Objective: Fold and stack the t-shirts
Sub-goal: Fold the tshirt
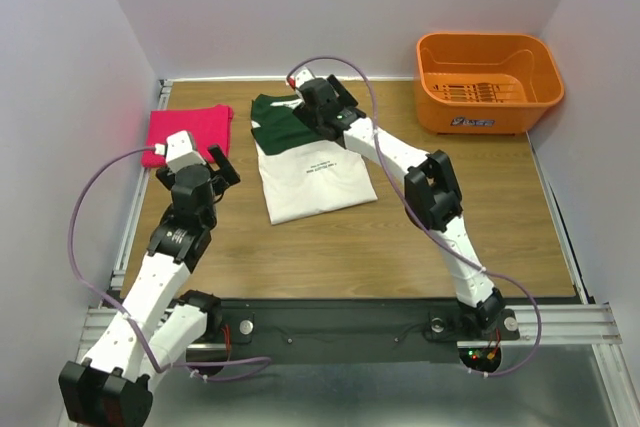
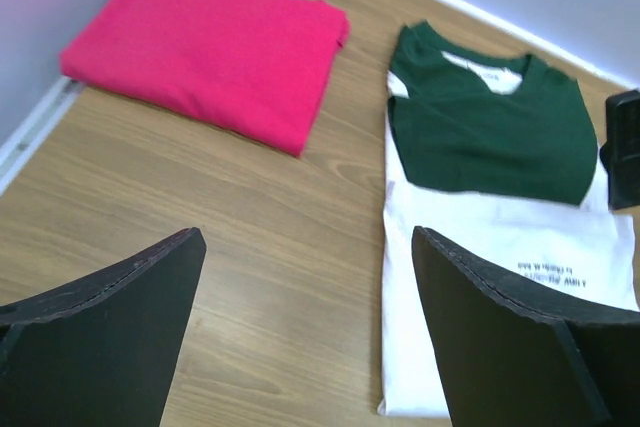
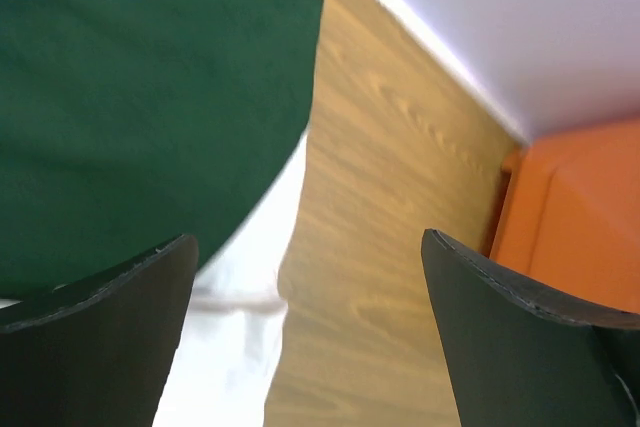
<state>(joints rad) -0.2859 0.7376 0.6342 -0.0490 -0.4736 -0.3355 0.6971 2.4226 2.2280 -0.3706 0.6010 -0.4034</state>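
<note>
A bright pink-red t-shirt [image 1: 188, 131] [image 2: 210, 42] lies folded at the table's back left corner. Beside it, at the back middle, the white t-shirt with dark green sleeves [image 1: 312, 175] [image 2: 480, 127] [image 3: 150, 97] lies folded, green part toward the back wall, small black print showing. My left gripper [image 1: 196, 165] [image 2: 308, 237] hovers open over bare wood between the two t-shirts, holding nothing. My right gripper [image 1: 325, 110] [image 3: 309, 237] stands open low over the right edge of the white and green t-shirt near its green top, with nothing between its fingers.
An orange plastic basket [image 1: 488, 82] [image 3: 570, 217] stands at the back right corner. White walls close in the wooden table [image 1: 400, 237] on three sides. A metal rail runs along the table's left edge [image 1: 135, 207].
</note>
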